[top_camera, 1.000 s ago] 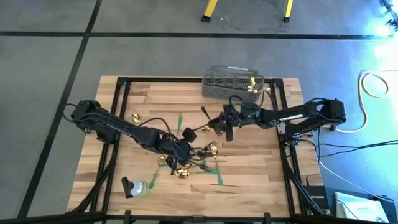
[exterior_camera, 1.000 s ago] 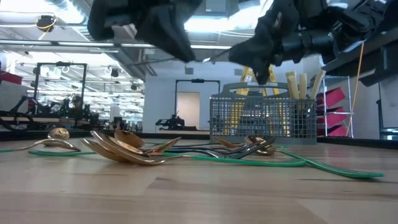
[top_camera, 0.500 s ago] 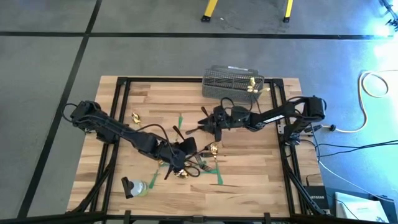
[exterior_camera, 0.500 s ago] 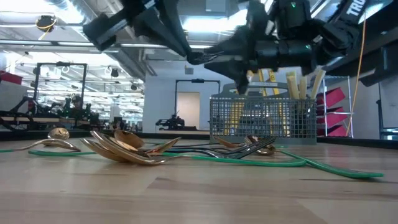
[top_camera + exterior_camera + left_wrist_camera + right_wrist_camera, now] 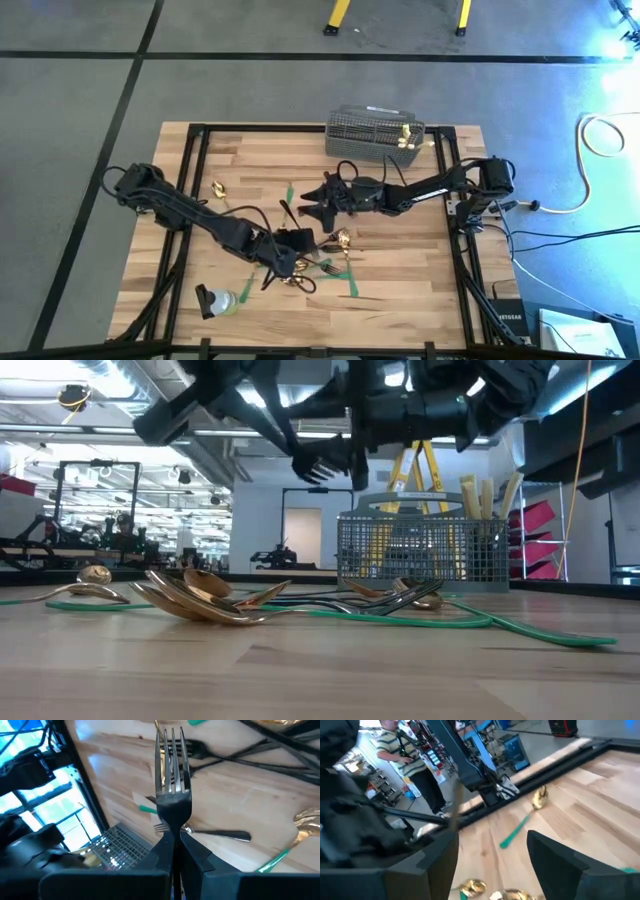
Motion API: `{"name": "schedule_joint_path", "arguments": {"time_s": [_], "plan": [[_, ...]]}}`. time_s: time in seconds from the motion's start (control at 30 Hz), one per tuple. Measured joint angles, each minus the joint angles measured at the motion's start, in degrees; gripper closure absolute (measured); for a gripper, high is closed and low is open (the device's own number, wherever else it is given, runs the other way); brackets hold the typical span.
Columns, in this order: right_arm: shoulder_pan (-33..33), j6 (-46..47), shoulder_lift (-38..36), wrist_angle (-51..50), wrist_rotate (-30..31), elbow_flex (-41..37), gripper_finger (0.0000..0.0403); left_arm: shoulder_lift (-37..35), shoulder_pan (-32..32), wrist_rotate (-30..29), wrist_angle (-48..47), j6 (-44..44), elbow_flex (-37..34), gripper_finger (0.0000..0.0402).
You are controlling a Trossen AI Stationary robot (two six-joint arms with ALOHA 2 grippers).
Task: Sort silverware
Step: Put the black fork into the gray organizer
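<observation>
Table point(image 5: 420, 270) first: butcher-block wood top, black frame rails along both sides. Grey wire mesh basket point(image 5: 372, 133) sits at the far edge, cream-handled knives point(image 5: 405, 137) already standing in its right-hand end.

Left arm reaches from the left rail toward the table middle; left gripper point(image 5: 287, 243) is clenched on a dark fork point(image 5: 171, 780), pinched at the neck just below the tines, tines pointing away from the wrist, handle hidden between the jaws. Fork is off the wood.

Right arm stretches from the right rail toward the middle; right gripper point(image 5: 322, 198) has its jaws spread wide, nothing between them, hovering above the table just beyond the left gripper.

Loose silverware lies in a pile near the table centre, some of it green-handled: gold spoons point(image 5: 200, 598) heaped bowl over bowl, more dark forks point(image 5: 220, 834) flat on the wood. One gold spoon point(image 5: 217, 187) lies well apart on the left side.

Handling, my read: pieces are light, stiff and slick. Polished spoons will skate under a loose pinch, and the bowls won't seat between flat pads. Take hold across the flat of the handle, near the middle. Heaped spoons overlap, so pulling one likely drags its neighbours.
</observation>
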Motion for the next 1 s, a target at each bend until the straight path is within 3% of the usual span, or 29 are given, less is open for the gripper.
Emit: {"name": "schedule_joint_path", "arguments": {"time_s": [0.63,1.0], "plan": [[1.6,-3.2,0.0,-0.3,3.4,1.4,0.0185,3.0,-0.5,0.0,3.3,4.2,0.0,0.0401],[1.8,-4.8,0.0,-8.9,4.5,6.7,0.0185,3.0,-0.7,0.0,4.6,5.4,0.0,0.0401]]}}
